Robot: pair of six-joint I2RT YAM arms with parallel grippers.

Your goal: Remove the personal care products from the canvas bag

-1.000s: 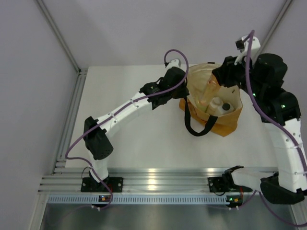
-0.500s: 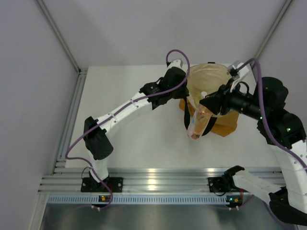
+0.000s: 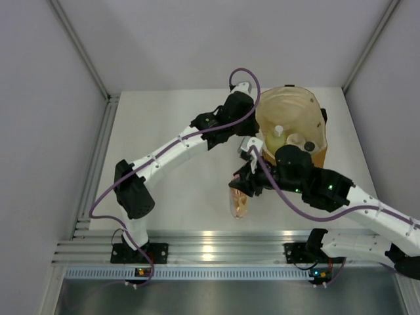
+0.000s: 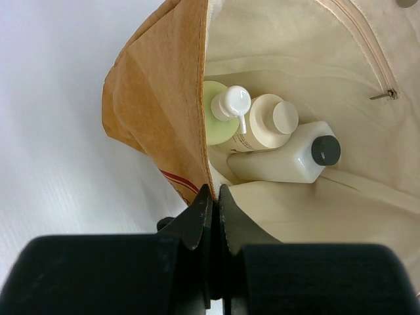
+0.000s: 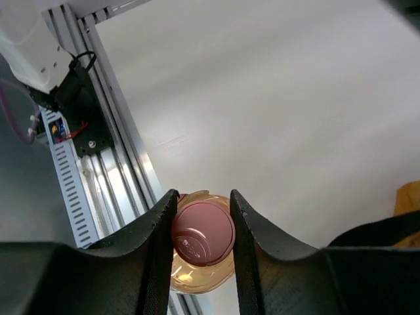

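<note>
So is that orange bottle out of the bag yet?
Out. The right gripper holds the orange bottle by its pink cap above the table, apart from the bag; three other bottles lie inside.

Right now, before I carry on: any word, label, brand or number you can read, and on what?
None legible.
Pink cap of the orange bottle in the right claw: embossed mark, too blurred to read.
Canvas bag, by the left claw: red lines, unreadable.
Black-capped bottle, cream bottle, yellow-green bottle: no readable lettering.
</note>
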